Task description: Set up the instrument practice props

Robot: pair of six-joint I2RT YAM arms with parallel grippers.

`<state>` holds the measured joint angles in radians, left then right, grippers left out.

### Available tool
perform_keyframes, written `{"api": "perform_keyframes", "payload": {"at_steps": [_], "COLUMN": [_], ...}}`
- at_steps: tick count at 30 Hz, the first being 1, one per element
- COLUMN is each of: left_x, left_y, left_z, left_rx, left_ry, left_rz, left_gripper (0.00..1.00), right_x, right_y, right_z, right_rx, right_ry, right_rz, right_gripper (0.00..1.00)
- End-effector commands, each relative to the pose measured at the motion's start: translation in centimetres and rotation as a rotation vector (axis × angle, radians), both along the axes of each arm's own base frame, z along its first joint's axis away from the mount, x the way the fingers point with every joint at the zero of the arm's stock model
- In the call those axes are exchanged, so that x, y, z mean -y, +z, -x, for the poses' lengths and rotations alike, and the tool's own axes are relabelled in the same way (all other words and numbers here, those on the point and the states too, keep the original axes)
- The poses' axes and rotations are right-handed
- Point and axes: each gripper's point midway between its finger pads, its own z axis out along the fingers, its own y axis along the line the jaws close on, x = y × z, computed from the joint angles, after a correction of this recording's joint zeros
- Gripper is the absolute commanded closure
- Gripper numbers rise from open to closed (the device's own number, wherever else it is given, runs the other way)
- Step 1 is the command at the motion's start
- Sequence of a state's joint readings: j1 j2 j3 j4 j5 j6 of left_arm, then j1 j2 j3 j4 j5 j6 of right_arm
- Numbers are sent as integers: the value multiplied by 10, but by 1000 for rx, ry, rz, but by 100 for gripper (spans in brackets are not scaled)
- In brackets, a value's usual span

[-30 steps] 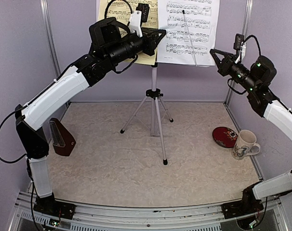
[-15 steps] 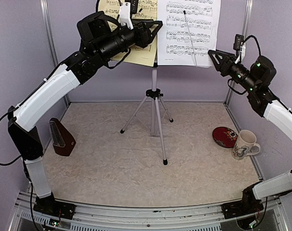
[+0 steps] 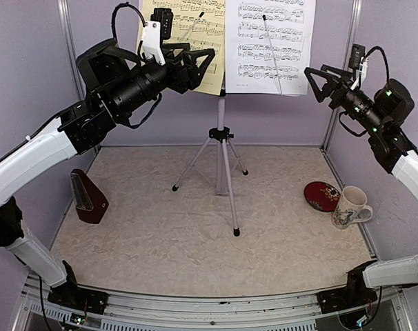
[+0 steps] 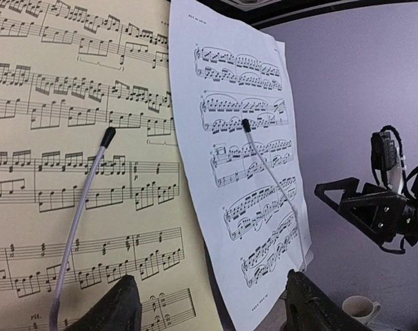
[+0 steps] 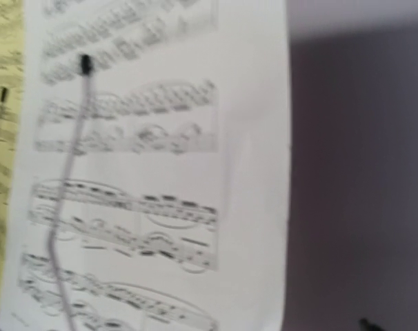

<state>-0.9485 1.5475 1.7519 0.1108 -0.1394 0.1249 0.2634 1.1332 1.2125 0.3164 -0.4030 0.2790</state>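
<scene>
The white tripod music stand (image 3: 221, 131) stands at the back middle of the table. On its desk, the yellow sheet (image 3: 210, 77) is on the left and the white sheet (image 3: 271, 45) on the right, each under a thin wire arm. My left gripper (image 3: 203, 65) hovers just in front of the yellow sheet (image 4: 71, 138), open and empty, with the white sheet (image 4: 243, 158) beside it. My right gripper (image 3: 316, 76) is open just off the white sheet's right edge. The right wrist view shows the white sheet (image 5: 147, 172) blurred. The brown metronome (image 3: 89, 197) sits at the left.
A red round dish (image 3: 322, 195) and a floral white mug (image 3: 350, 207) sit at the table's right side. Purple walls and metal posts (image 3: 70, 48) close in the back and sides. The stand's tripod legs (image 3: 231, 200) spread over the middle of the table.
Both grippers have opened and let go of the sheets. The left arm has drawn back to the left, the right arm slightly to the right and up.
</scene>
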Motion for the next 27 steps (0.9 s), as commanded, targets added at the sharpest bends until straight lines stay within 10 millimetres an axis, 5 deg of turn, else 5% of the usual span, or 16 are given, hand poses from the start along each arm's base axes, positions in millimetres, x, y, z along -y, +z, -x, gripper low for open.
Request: {"api": "perform_keyframes", "payload": {"at_steps": [1,8,14,17,27], "left_x": [-43,-102,-135,-137,-108], "left_y": [4,-66,-180,-233,-359], "left_z": [2,-10,-27,-36,-69], "left_rx": [-9,-144,-374,-467,-634], "left_ry": [91,141,198,201,110], "left_rz": [65,111,111,85,-106], "left_gripper": [27,22,23,23,18], "right_x": [2,0,-27,-50,-139], "right_y": [-22,-93,-212,-257,-361], "right_z": [7,6,1,-2,13], "right_rx": [-58,-248,-556,-646,-811], "right_ry": [-3,32,192,212,337], "right_rz": [46,16,-75,-45,134], "right_gripper": [5,4,10,10,12]}}
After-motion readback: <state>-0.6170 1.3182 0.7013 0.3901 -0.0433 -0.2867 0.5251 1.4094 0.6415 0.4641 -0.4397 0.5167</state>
